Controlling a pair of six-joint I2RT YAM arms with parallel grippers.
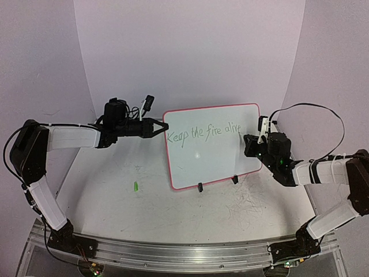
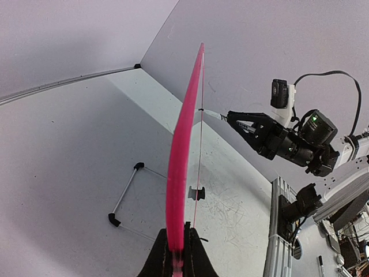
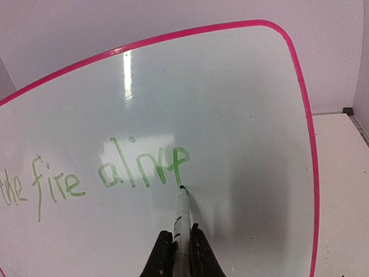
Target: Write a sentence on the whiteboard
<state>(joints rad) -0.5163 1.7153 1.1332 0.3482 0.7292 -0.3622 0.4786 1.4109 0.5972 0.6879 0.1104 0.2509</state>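
Observation:
The whiteboard [image 1: 213, 147] stands upright on two black clip feet, white with a red-pink rim. My left gripper [image 1: 163, 127] is shut on its left edge; the left wrist view shows the rim [image 2: 181, 144] edge-on between the fingers [image 2: 199, 257]. Green handwriting, the sentence [image 1: 203, 132], reads "Keep the fire alive" across the upper board. My right gripper [image 3: 180, 242] is shut on a white marker [image 3: 182, 216], whose dark tip touches the board at the bottom of the last "e" [image 3: 180, 164]. The top view shows the right gripper [image 1: 252, 143] at the board's right side.
A small green marker cap [image 1: 135, 187] lies on the table left of the board. A wire stand [image 2: 128, 193] with black ends lies behind the board. The tabletop [image 1: 230, 208] is scuffed with grey marks. An aluminium rail [image 1: 173, 254] runs along the near edge.

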